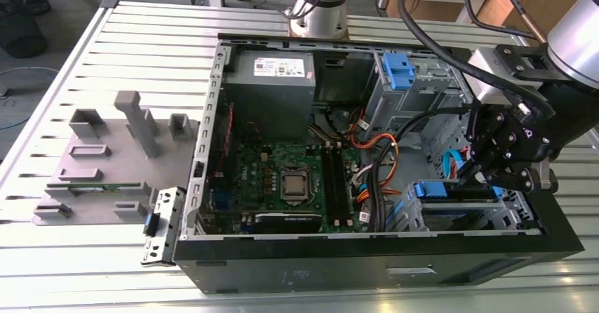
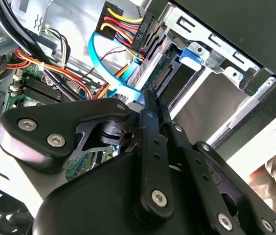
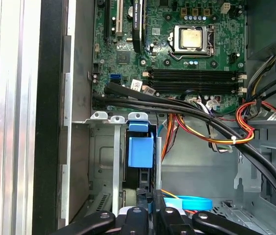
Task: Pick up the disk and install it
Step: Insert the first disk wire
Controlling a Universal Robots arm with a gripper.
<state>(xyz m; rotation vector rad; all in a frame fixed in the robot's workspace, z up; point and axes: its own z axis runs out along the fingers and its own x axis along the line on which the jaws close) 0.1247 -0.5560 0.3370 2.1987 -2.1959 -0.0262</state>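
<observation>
Gripper (image 2: 152, 95): hanging low over one corner of the open computer case (image 1: 374, 265), at the exterior view's right; tips drawn together, closed, with nothing showing between them.

Just beyond the tips: pointing at the near edge of the disk (image 2: 163, 77), very close to it; contact impossible to confirm.

Disk position: sitting on edge inside the metal drive bay (image 3: 103, 147), blue plastic tab (image 3: 141, 149) facing out of the slot, connector end showing in the second wrist view.

Disk handling, as a judgement: probably behaving as a stiff, fairly heavy metal slab with smooth, slippery faces; likely disliking knocks; probably best taken by the blue side rails or the narrow metal edges, keeping off the connector.

Beside the bay: blue flat cable (image 2: 103, 63) looping close to the disk's connector end, orange and red wire bundles crossing nearby.

Further out: green motherboard (image 1: 290, 180) lying in the middle of the case.

Outermost: case resting on a ribbed metal table (image 1: 140, 46), grey fixture blocks (image 1: 94, 151) standing at the exterior view's left.
</observation>
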